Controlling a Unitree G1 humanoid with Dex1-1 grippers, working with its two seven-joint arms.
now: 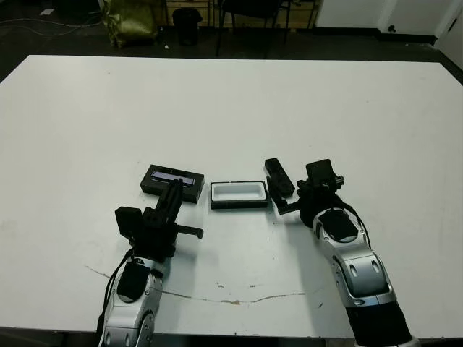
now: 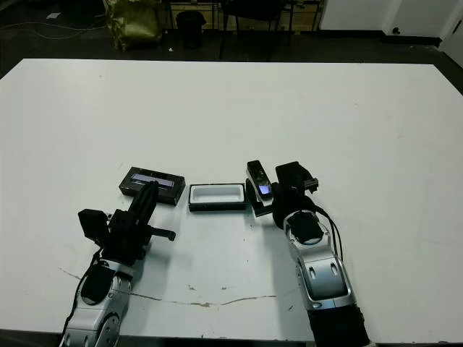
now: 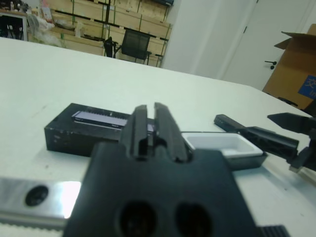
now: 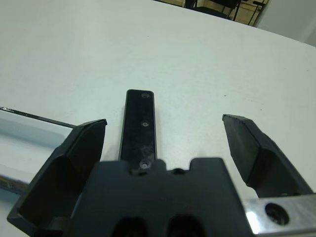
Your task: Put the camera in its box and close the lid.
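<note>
step: first one, the pick. Camera not yet in hand, box empty, lid off. Nothing done so far, as I read it.
camera: slim black bar-shaped camera [image 1: 278, 176] lies flat on the white table [image 1: 231, 108], just right of the box, angled slightly away from it. Right eye view shows a small bluish glossy patch on the end nearer you.
box: small shallow black tray with white lining [image 1: 237, 194], open side up, nothing inside, sitting between lid and camera.
lid: flat black rectangular lid with a pale glossy window strip [image 1: 172, 182], flat on the table just left of the box, a small gap between them.
right gripper: right gripper [image 4: 168, 143] spread wide, holding nothing. Wrist view has the camera running lengthwise down the middle of the gap, one finger on each side, neither touching it.
left gripper: left gripper [image 3: 152, 129] has its fingers [image 3: 165, 129] almost together with only a thin slit, nothing held. It points at the lid, just short of it.
next move: you're lined up, so drop the right gripper until the fingers straddle the bar's long sides, then squeeze. Watch the left-hand finger; it sits close to the box wall and could nudge the tray.
after that: lift, carry over the tray, align the long axes before lowering. Fit looks snug.
</note>
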